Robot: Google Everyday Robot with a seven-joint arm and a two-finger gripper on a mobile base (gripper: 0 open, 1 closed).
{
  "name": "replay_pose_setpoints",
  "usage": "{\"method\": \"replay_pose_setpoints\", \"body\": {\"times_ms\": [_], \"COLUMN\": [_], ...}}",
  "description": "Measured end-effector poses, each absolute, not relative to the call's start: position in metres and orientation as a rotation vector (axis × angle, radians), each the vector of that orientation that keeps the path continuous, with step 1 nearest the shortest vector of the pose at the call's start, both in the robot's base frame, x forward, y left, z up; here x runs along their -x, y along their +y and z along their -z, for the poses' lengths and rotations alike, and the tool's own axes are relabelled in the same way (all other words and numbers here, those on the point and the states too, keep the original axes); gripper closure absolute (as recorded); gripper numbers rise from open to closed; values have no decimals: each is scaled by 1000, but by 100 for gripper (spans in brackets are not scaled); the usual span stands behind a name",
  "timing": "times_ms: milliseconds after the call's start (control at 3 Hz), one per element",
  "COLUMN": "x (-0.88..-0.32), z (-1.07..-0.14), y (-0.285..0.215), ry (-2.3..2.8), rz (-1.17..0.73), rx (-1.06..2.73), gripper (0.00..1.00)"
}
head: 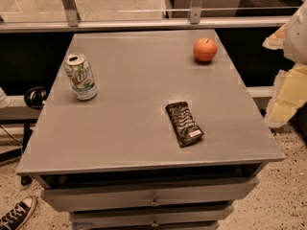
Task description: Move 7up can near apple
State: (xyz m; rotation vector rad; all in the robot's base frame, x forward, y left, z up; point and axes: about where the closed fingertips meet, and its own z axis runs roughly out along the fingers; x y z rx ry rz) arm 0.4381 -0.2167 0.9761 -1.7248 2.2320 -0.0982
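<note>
The 7up can [81, 77] stands upright on the left side of the grey table [134, 128], white and green with a silver top. The orange-red apple [205, 50] sits at the far right of the tabletop, well apart from the can. My gripper [286, 92] shows as pale cream shapes at the right edge of the view, off the table's right side and partly cut off. It is far from the can and touches nothing on the table.
A flat black snack wrapper [184, 123] lies on the table right of the middle, toward the front. Drawers [153, 195] sit under the tabletop. A rail and glass panel [144, 18] run behind the table. A sneaker [17, 214] is on the floor at the lower left.
</note>
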Motion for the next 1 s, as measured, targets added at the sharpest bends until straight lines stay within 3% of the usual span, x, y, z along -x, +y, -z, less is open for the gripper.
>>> {"method": "replay_pose_setpoints", "body": {"times_ms": [667,1000], "x": [-439,-448], "z": [-975,-954], "y": [-212,-183], "ry": [2214,2134], "rz": [91,-32], "rx": [1716,1702], "gripper": [0,0]}}
